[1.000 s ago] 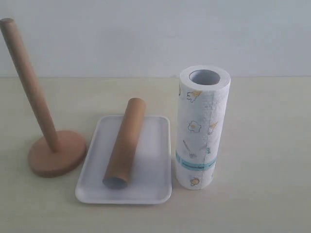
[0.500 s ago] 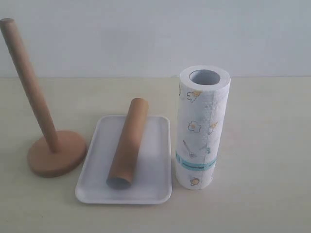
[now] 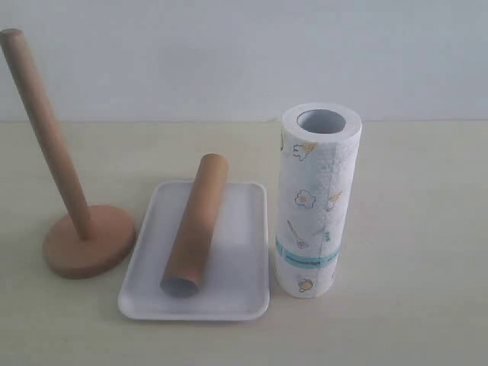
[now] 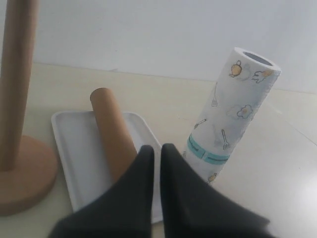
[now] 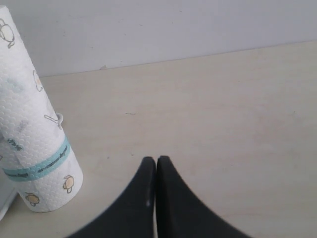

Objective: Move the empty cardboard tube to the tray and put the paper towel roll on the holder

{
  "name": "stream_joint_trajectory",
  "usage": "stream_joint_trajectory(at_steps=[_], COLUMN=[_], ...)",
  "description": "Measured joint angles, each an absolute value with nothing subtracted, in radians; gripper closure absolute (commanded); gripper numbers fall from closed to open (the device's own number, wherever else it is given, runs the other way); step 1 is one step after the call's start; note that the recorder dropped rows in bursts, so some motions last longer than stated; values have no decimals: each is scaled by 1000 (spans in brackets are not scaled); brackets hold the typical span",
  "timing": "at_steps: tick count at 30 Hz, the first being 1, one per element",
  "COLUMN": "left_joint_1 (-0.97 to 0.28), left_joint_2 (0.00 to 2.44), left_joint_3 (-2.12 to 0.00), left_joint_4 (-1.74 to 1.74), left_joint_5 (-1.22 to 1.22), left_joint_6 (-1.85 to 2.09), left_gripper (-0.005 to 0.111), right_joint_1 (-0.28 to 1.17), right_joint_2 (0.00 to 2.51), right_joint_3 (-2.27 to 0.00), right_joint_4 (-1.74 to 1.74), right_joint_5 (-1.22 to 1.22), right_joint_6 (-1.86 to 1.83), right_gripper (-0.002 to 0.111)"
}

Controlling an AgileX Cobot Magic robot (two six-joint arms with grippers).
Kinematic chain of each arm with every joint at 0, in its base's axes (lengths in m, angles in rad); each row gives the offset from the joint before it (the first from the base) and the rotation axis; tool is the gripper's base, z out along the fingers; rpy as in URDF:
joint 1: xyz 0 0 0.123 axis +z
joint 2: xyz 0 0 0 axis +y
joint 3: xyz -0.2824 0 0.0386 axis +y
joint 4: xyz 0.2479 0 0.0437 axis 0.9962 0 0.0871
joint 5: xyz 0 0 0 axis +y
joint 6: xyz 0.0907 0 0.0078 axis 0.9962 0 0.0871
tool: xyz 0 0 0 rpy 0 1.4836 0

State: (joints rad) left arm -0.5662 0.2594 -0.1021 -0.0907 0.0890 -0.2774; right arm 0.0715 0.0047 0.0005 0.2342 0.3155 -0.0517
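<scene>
The empty cardboard tube [image 3: 194,225] lies lengthwise on the white tray [image 3: 245,252], its open end toward the front. To the right of the tray, the paper towel roll [image 3: 316,206] stands upright on the table. The wooden holder [image 3: 88,242] stands to the left of the tray with its pole bare. Neither gripper shows in the exterior view. In the left wrist view, my left gripper [image 4: 157,148] is shut and empty, back from the tube [image 4: 111,129], the tray [image 4: 74,148] and the roll [image 4: 233,109]. My right gripper [image 5: 156,159] is shut and empty over bare table, with the roll [image 5: 29,139] off to one side.
The pale tabletop [image 3: 412,229] stretches right of the roll and in front of the tray. A plain light wall [image 3: 244,53] closes the back. The holder's pole [image 4: 17,84] rises close beside the left gripper's view.
The tube on the tray rocked slightly to the right and back to the left. Nothing else moved.
</scene>
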Motion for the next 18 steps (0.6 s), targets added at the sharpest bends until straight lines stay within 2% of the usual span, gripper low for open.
stream_joint_trajectory(at_steps=[7, 13, 18], left_joint_1=[-564, -399, -277], left_joint_2=[255, 14, 3], left_joint_3=[-100, -96, -54], left_joint_4=[-91, -91, -89], left_joint_5=[84, 32, -7], left_joint_6=[-249, -180, -115], left_gripper=[103, 103, 103], right_joint_1=[72, 72, 72], right_joint_2=[5, 5, 5], right_joint_3=[1, 1, 1], right_joint_4=[234, 234, 234], right_joint_5=[287, 286, 283], right_joint_6=[-52, -52, -52], right_gripper=[108, 108, 108])
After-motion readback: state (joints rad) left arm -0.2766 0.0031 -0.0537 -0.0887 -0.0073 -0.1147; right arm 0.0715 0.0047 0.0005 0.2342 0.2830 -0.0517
